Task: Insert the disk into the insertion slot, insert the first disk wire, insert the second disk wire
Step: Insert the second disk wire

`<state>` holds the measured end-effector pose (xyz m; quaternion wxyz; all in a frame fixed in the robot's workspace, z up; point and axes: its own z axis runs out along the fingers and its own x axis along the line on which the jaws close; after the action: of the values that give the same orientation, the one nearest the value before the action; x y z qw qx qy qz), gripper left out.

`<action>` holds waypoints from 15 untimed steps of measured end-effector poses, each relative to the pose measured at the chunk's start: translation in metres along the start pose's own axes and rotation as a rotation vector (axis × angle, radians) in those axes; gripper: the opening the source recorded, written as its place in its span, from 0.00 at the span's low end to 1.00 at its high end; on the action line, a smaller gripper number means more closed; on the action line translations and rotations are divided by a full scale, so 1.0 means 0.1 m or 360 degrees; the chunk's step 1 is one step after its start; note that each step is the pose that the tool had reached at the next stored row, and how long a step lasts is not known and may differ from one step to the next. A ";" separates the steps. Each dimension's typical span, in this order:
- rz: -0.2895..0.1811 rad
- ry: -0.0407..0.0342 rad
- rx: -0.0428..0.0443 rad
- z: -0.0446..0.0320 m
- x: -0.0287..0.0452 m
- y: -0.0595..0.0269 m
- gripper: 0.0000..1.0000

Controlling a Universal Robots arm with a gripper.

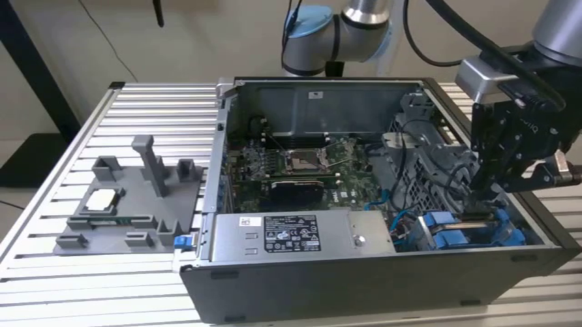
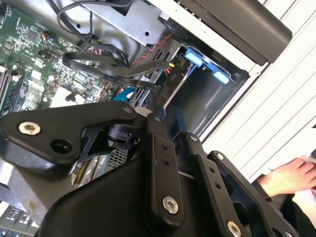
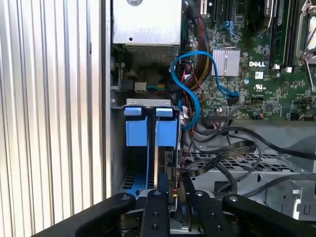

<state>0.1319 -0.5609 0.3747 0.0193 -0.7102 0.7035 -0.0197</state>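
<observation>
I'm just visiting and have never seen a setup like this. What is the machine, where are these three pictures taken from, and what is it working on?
It is a robot arm with a gripper at its end. The exterior view comes from a camera standing off the arm; both wrist views come from cameras riding near the gripper. On a ribbed metal table lies an open computer case, beside a grey plastic fixture. The gripper reaches down into the case's corner, at the blue-framed disk standing in its slot. A blue cable loops nearby. In the second wrist view, a person's hand rests beside the case.
</observation>
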 end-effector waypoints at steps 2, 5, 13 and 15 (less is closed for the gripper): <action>0.0000 0.0000 0.0000 0.000 0.000 0.000 0.25; 0.0000 0.0000 0.0000 -0.001 0.000 0.000 0.25; 0.0000 0.0001 -0.0004 -0.001 0.000 -0.019 0.25; 0.0000 0.0001 -0.0004 0.000 0.000 -0.021 0.25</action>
<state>0.1341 -0.5609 0.3748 0.0182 -0.7102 0.7035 -0.0190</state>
